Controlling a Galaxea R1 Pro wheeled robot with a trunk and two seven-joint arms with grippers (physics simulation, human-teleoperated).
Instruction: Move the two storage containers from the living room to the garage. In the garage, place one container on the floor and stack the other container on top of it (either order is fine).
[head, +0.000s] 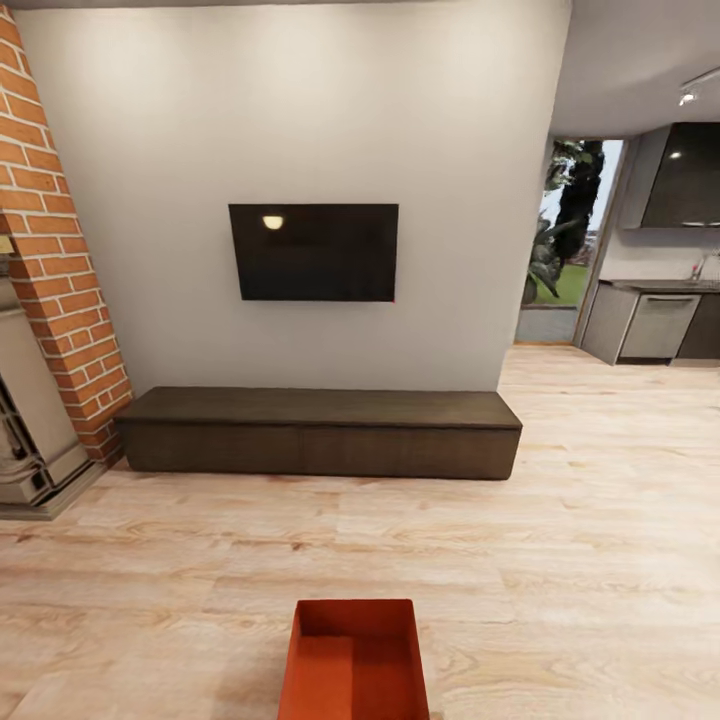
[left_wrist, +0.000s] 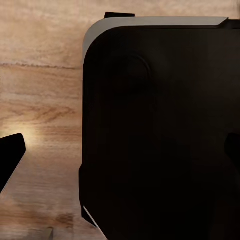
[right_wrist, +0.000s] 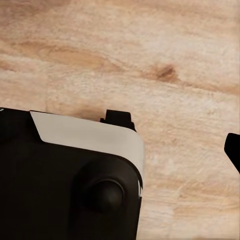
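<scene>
One orange-red storage container (head: 355, 660), lidless and empty, sits on the light wood-plank floor (head: 560, 560) of the living room, at the bottom centre of the head view, close in front of me. The other container and the garage are out of view. My left gripper (left_wrist: 120, 155) hangs open over my own dark base (left_wrist: 160, 130), one dark fingertip (left_wrist: 11, 154) at each side of the left wrist view. My right gripper (right_wrist: 120, 150) also points down at the planks and base, its fingertip (right_wrist: 233, 149) far out to the side, with nothing held.
A long dark low cabinet (head: 320, 432) stands against the white wall under a black TV (head: 314, 252). A red brick column (head: 60, 260) rises at the left. At the right an opening leads to a kitchen (head: 660, 320) and a glass door.
</scene>
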